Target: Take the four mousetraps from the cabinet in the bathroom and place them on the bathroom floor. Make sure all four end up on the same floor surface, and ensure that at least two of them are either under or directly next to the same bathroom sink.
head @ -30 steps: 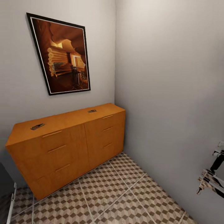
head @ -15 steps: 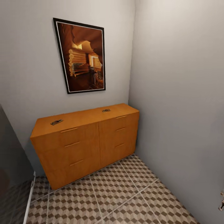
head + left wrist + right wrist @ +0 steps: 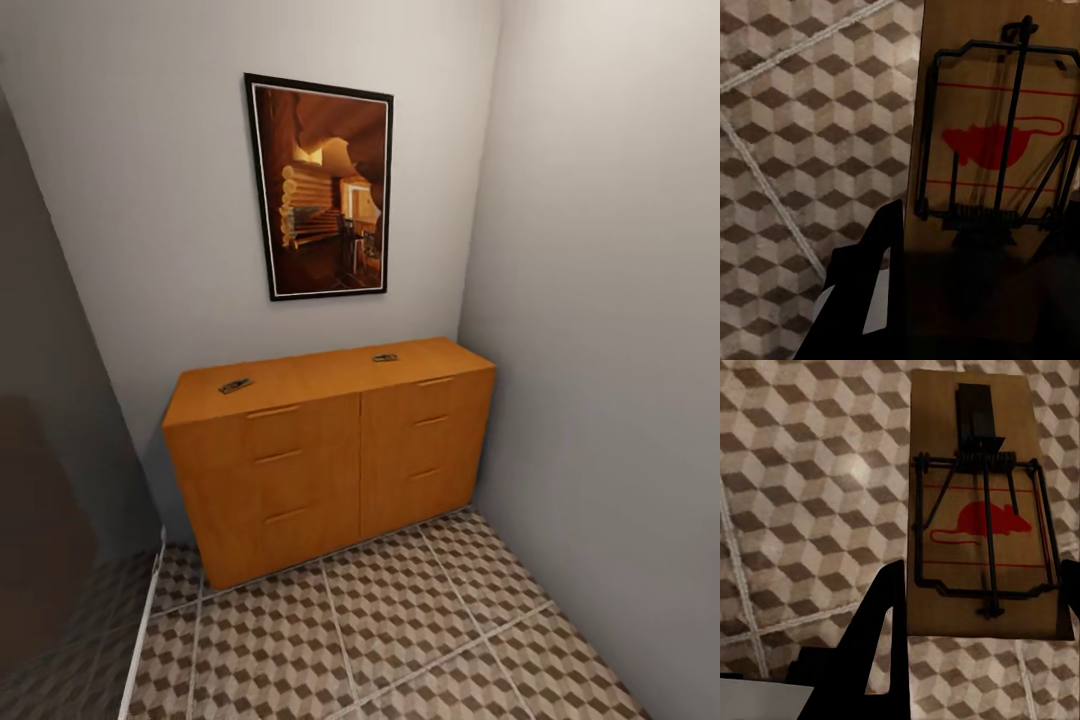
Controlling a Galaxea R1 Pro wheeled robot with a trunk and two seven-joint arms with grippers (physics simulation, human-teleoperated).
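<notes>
1. Bathroom corner in the head view: two grey walls, with cube-pattern bathroom floor (image 3: 400, 640) below.
2. Four mousetraps are counted. Two lie well apart on top of the cabinet (image 3: 330, 460): left mousetrap (image 3: 236, 385) and right mousetrap (image 3: 385, 357).
3. One wooden mousetrap (image 3: 994, 150) is clamped in the left gripper (image 3: 967, 277), above the floor tiles.
4. One red-printed mousetrap (image 3: 982, 510) is clamped in the right gripper (image 3: 979, 615).
5. One framed picture (image 3: 322, 188) hangs above the cabinet.

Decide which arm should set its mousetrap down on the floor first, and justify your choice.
Right, narrowly. The right fingers hold a mousetrap fully in view over bare floor tiles. The left fingers hold a second mousetrap, shadowed and partly cut off.
</notes>
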